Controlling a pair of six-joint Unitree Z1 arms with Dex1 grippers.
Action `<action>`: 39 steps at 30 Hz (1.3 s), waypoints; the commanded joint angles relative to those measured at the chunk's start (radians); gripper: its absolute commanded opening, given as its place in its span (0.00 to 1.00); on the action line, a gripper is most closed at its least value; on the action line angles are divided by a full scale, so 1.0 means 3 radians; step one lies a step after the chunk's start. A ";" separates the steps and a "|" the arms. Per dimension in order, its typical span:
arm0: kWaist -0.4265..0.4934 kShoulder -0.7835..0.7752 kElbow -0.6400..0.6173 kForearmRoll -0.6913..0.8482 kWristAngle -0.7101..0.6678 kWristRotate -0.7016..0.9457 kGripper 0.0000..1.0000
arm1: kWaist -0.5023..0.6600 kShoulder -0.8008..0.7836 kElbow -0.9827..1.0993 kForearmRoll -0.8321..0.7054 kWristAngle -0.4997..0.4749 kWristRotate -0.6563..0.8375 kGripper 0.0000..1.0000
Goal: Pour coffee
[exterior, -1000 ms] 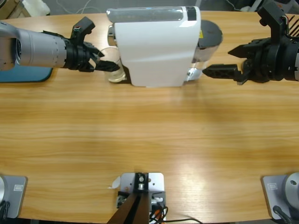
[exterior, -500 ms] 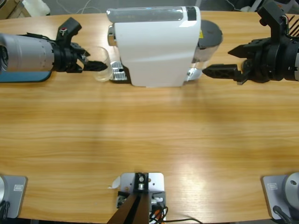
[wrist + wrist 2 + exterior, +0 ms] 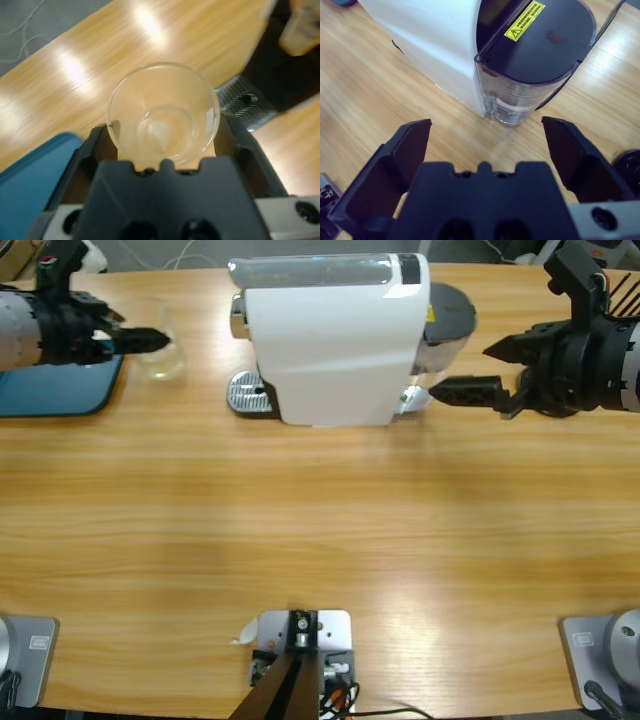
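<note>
My left gripper (image 3: 152, 341) is shut on a small clear tumbler (image 3: 163, 353) at the table's far left, well away from the white coffee machine (image 3: 335, 340). In the left wrist view the tumbler (image 3: 164, 112) stands upright between the jaws of the left gripper (image 3: 164, 146), with a shallow pale layer of coffee (image 3: 162, 134) in its bottom. My right gripper (image 3: 460, 371) is open at the machine's right side. In the right wrist view the right gripper (image 3: 487, 131) points at the clear water tank (image 3: 535, 55), with nothing between its jaws.
The machine's metal drip tray (image 3: 245, 395) sits bare at its left front; it also shows in the left wrist view as the drip tray (image 3: 245, 97). A blue mat (image 3: 55, 390) lies under the left arm. Bare wood stretches across the table's near half.
The left gripper has drawn the tumbler off the drip tray and carried it leftward, toward the blue mat. The right arm has barely moved.
</note>
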 commanded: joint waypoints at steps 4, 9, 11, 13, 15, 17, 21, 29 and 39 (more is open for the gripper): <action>0.0670 -0.0129 0.0316 0.0027 0.0473 -0.0438 0.00 | 0.0028 0.0144 0.0090 -0.0049 -0.0039 0.0039 1.00; 0.1046 -0.0051 0.0363 -0.0078 0.0481 -0.0596 0.00 | 0.0028 0.0169 0.0094 -0.0049 -0.0034 0.0039 1.00; 0.1182 0.0029 0.0417 -0.0211 0.0467 -0.0639 0.00 | 0.0028 0.0174 0.0096 -0.0049 -0.0034 0.0039 1.00; 0.1261 0.0122 0.0460 -0.0356 0.0452 -0.0672 0.00 | 0.0028 0.0174 0.0104 -0.0044 -0.0034 0.0039 1.00; 0.1290 0.0210 0.0497 -0.0480 0.0459 -0.0682 0.00 | 0.0028 0.0178 0.0105 -0.0039 -0.0034 0.0039 1.00; 0.1333 0.0289 0.0537 -0.0590 0.0462 -0.0698 0.00 | 0.0028 0.0177 0.0105 -0.0035 -0.0034 0.0039 1.00; 0.1354 0.0468 0.0586 -0.0787 0.0464 -0.0689 0.00 | 0.0028 0.0177 0.0092 -0.0002 -0.0034 0.0039 1.00; 0.1297 0.0646 0.0627 -0.0982 0.0477 -0.0638 0.00 | 0.0028 0.0192 0.0081 0.0063 -0.0034 0.0039 1.00; 0.1272 0.0854 0.0680 -0.1128 0.0472 -0.0628 0.00 | 0.0028 0.0161 0.0070 0.0128 -0.0034 0.0039 1.00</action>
